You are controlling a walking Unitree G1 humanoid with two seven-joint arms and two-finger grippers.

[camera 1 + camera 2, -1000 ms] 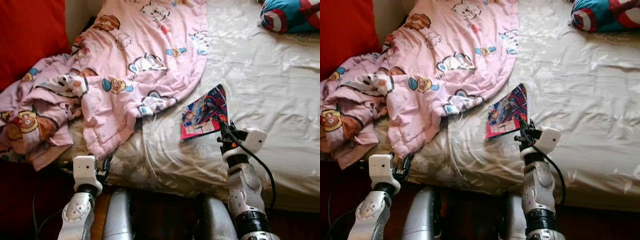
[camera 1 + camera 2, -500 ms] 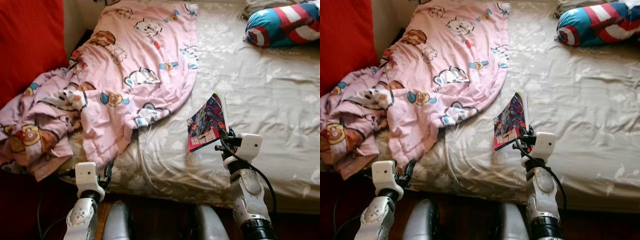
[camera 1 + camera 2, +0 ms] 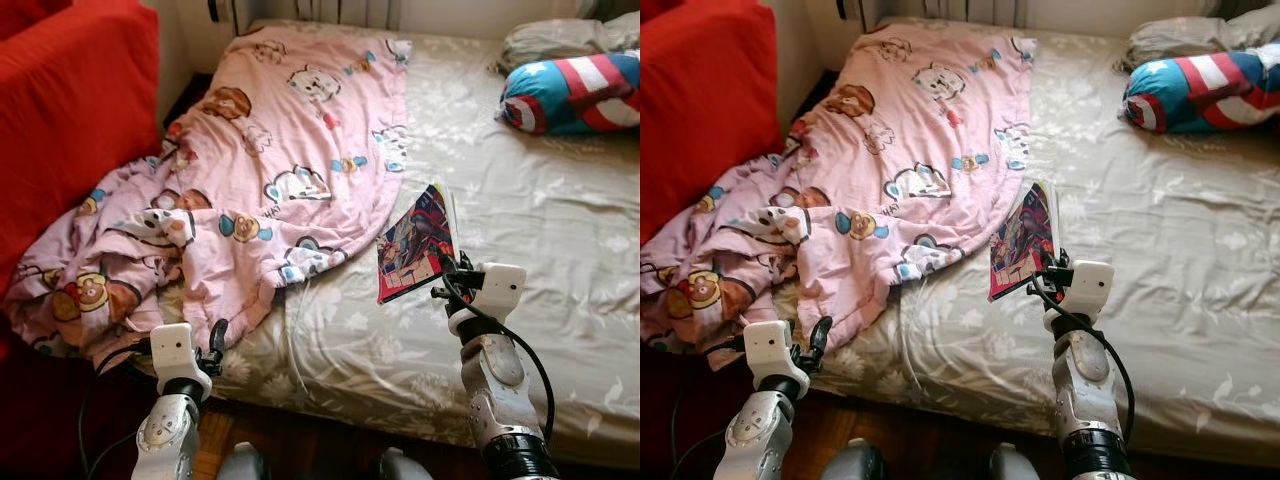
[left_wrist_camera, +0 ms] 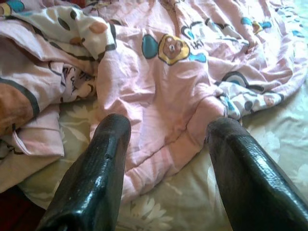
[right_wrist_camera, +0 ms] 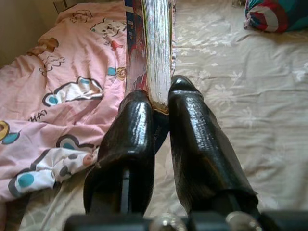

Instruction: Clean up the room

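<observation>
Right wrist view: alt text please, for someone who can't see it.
The right gripper is shut on the edge of a comic book, held on edge above the bed. A pink cartoon-print blanket lies beside it, and a striped red, white and blue pillow sits further off.

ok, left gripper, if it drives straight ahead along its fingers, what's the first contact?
Most likely the pink blanket: its hem lies on the bed sheet right between and ahead of the open left gripper. Depth is unclear.

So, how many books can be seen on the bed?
1. The book is clamped between the fingers of the right gripper, lifted near the pink blanket's edge. Others may lie hidden under the blanket.
</observation>
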